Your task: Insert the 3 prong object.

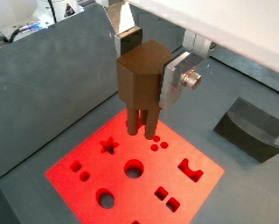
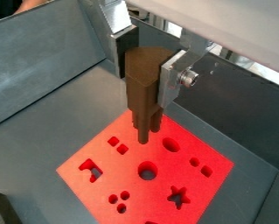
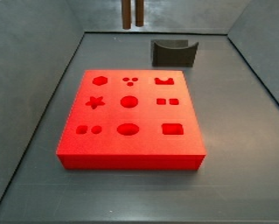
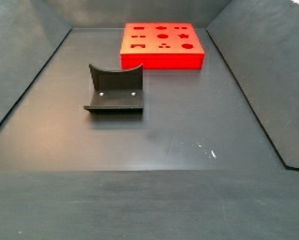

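Observation:
My gripper [image 1: 148, 74] is shut on the 3 prong object [image 1: 142, 87], a brown peg with a thick head and thin parallel rods pointing down. Both wrist views show it held high above the red block [image 1: 129, 179], and its rod tips appear over the block's far part. The block's trio of small round holes [image 1: 159, 143] lies beside the tips. In a side view only the rods [image 3: 131, 13] show, hanging at the top edge behind the red block [image 3: 129, 122]. The gripper is out of frame in that view and in the side view showing the block [image 4: 162, 45] far off.
A dark grey curved holder [image 3: 173, 52] stands on the floor beyond the block, also seen in a side view [image 4: 114, 91] and a wrist view [image 1: 253, 127]. Grey sloped walls [image 3: 37, 79] ring the floor. The block has several other shaped holes.

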Controlling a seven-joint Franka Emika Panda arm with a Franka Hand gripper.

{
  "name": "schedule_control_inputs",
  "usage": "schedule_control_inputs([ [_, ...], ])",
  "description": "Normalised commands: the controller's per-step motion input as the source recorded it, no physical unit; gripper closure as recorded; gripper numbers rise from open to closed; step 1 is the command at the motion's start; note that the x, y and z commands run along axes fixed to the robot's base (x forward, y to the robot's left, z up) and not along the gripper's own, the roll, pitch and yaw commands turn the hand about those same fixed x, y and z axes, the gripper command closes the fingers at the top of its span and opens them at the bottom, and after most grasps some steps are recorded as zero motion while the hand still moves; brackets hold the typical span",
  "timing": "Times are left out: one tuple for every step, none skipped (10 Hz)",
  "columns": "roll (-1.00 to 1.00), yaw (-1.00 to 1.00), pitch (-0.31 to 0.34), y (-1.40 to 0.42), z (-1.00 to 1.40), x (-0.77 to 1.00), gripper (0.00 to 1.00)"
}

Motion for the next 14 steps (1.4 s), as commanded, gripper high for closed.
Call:
schedule_control_inputs([
  [0.00, -0.01, 0.021, 0.00, -0.07, 0.06, 1.00],
  [-0.10, -0.05, 0.119, 0.19, -0.12, 0.23, 1.00],
  [-0.23, -0.17, 0.246, 0.41, -0.07, 0.45, 1.00],
  [-0.18, -0.22, 0.303, 0.38, -0.06, 0.47, 1.00],
  [-0.08, -0.07, 0.266, 0.24, -0.02, 0.33, 1.00],
  [-0.02, -0.14, 0.310, 0.04, -0.25, 0.19, 1.00],
  [-0.02, -0.16, 0.304, 0.00, -0.23, 0.11, 1.00],
  [0.00, -0.32, 0.360, 0.00, -0.21, 0.28, 1.00],
  [0.00, -0.45, 0.454, 0.00, -0.14, 0.12, 1.00],
  [0.04, -0.47, 0.453, 0.00, -0.05, 0.05, 1.00],
  [0.05, -0.40, 0.407, 0.00, -0.07, 0.18, 1.00],
  [0.05, 0.00, 0.091, -0.01, -0.03, 0.00, 1.00],
  [0.00, 0.00, 0.003, 0.00, -0.02, 0.00, 1.00],
  [-0.12, -0.02, 0.093, 0.23, -0.24, 0.00, 1.00],
])
